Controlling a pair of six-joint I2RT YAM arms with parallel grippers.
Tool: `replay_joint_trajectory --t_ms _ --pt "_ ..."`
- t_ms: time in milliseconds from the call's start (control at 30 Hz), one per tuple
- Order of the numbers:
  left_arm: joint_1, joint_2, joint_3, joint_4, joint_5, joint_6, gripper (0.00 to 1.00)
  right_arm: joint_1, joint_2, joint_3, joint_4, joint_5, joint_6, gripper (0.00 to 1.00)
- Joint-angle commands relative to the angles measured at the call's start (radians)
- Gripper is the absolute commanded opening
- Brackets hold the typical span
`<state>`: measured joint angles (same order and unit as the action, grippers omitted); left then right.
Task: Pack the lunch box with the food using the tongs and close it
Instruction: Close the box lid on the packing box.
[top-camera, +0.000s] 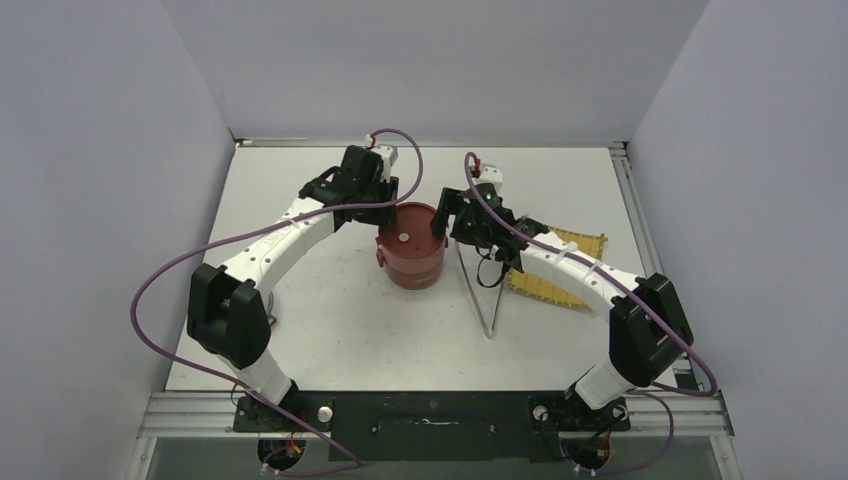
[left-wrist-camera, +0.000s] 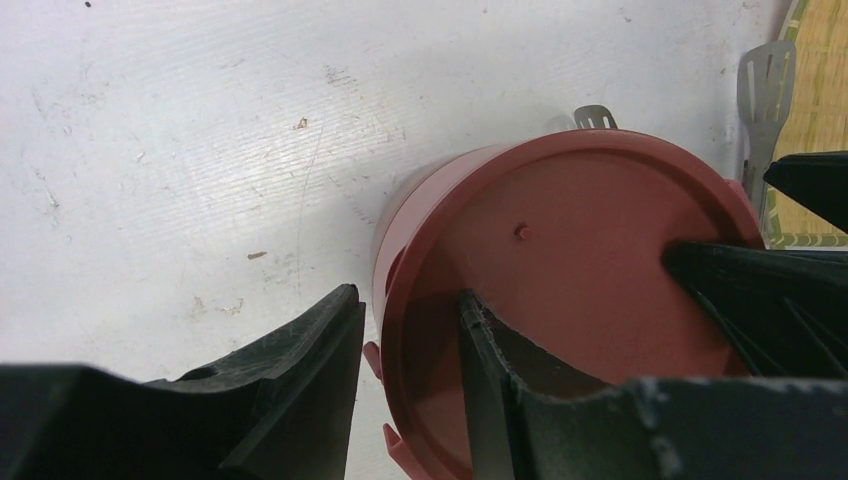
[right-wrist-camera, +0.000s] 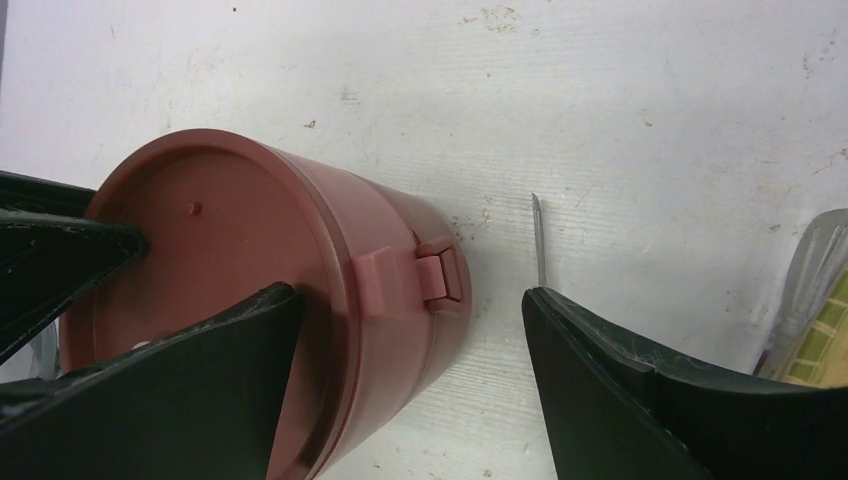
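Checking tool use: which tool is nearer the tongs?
Right. The right tool straddles the lunch box wall beside the tongs; the left tool straddles the wall on the left side.

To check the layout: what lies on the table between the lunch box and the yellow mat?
The tongs lie there, flat on the table, as the top view shows; the right arm reaches over them.
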<state>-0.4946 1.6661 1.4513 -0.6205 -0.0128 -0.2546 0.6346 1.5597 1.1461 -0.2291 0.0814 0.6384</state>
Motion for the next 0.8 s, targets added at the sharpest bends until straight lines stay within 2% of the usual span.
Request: replay_joint_trajectory --t_ms 0,333,533,767 --pt "0.003 0.035 -0.048 -0.087 -0.020 0.028 0.37 -0.010 0.035 -0.118 -0.157 0.016 0.004 0.81" --pt "-0.004 0.019 -0.082 -0.082 -0.031 0.022 0.34 -0.007 0.039 -0.214 -0.122 -0.025 0.049 0.72" --pt "-0.030 -0.018 -0.134 -0.068 -0.124 0.023 0.33 0.049 -0.035 -0.211 -0.147 0.087 0.054 0.72" --pt "-0.035 -0.087 -0.115 -0.025 -0.103 0.024 0.39 0.113 -0.104 -0.149 -0.187 0.164 0.033 0.76"
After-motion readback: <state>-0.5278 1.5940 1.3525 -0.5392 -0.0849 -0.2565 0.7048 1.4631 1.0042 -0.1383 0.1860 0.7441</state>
